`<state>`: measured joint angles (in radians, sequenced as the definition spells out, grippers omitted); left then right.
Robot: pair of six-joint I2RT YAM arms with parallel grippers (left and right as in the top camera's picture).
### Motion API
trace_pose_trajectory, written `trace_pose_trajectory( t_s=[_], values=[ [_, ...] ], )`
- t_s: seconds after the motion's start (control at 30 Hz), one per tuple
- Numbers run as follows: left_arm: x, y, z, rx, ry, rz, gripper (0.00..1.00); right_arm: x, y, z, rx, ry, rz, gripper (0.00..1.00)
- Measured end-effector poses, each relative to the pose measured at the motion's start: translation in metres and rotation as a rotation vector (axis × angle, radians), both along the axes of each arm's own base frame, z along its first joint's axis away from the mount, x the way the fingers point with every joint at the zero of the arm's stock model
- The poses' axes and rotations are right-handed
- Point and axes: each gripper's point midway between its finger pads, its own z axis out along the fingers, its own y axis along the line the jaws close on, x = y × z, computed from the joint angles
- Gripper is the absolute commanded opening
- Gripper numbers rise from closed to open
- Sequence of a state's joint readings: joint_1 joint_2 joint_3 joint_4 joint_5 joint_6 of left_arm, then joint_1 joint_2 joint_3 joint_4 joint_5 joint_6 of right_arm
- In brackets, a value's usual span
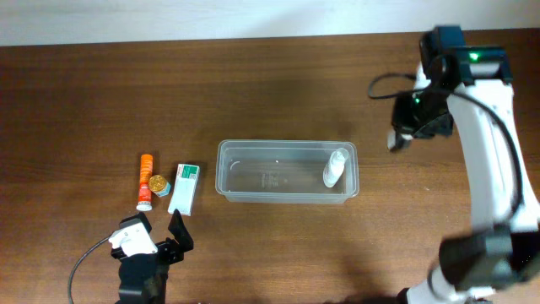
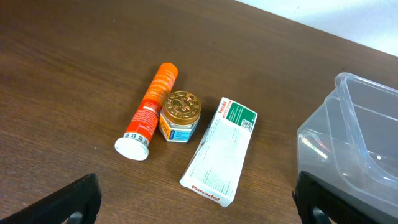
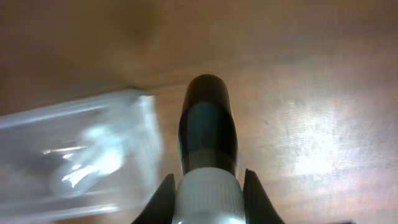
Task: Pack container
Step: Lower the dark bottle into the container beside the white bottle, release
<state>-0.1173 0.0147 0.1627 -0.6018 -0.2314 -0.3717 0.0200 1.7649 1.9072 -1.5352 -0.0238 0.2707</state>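
Left gripper (image 1: 158, 224): jaws wide open, nothing between them and touching nothing. It sits near the worktop (image 1: 84, 101) front-left, just short of the loose items. Right gripper (image 3: 208, 182): jaws closed narrow on a dark bottle (image 3: 207, 127), gripping it at its white ribbed cap end, with the dark body sticking out past the fingers (image 3: 163, 200). In the overhead view it is off the container's right end, apart from it. It is well above the worktop. Counts: 1 container (image 1: 287, 196), 1 dark bottle (held), 1 small white bottle (image 1: 335, 167), 1 orange tube (image 2: 151, 109), 1 jar (image 2: 180, 115) with a gold lid, 1 white-and-green carton (image 2: 221, 152). The container is mid-worktop, clear, open side up, with its long axis running left-right in the overhead view. The white bottle lies inside at its right end, tilted. The rest of the tub shows only bare floor. The tube, jar and carton are grouped left of the container and a little apart from it. The tube and carton lie flat, roughly parallel, with their long axes near-far. The tube's white cap is toward the left gripper. The jar stands upright between them, touching the tube and just beside the carton. The right wrist view is blurred, and the container shows only as a smear on the left.
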Motion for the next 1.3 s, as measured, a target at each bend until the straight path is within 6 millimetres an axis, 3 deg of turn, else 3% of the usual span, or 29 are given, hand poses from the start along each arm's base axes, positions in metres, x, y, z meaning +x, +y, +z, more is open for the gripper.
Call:
trace_pose_trajectory(
  t_s=[0.1,0.2,0.3,0.43,0.67,0.97,1.17,1.3],
  values=[
    [0.0,0.0,0.0,0.0,0.0,0.0,1.0,-0.009,0.05,0.067,0.028,-0.221,0.119,0.09],
    [0.0,0.0,0.0,0.0,0.0,0.0,1.0,-0.025,0.081,0.094,0.059,-0.306,0.18,0.09],
    [0.0,0.0,0.0,0.0,0.0,0.0,0.99,-0.036,0.105,0.097,0.084,-0.31,0.202,0.08],
    [0.0,0.0,0.0,0.0,0.0,0.0,1.0,-0.036,0.134,0.069,0.088,-0.216,0.194,0.09],
    [0.0,0.0,0.0,0.0,0.0,0.0,1.0,-0.036,0.169,-0.008,0.032,-0.001,0.159,0.09],
    [0.0,0.0,0.0,0.0,0.0,0.0,1.0,-0.024,0.176,-0.092,-0.015,0.091,0.116,0.09],
    [0.0,0.0,0.0,0.0,0.0,0.0,1.0,-0.021,0.164,-0.122,-0.017,0.105,0.084,0.1],
    [0.0,0.0,0.0,0.0,0.0,0.0,1.0,-0.013,0.157,-0.136,0.017,0.099,0.091,0.27]
  ],
)
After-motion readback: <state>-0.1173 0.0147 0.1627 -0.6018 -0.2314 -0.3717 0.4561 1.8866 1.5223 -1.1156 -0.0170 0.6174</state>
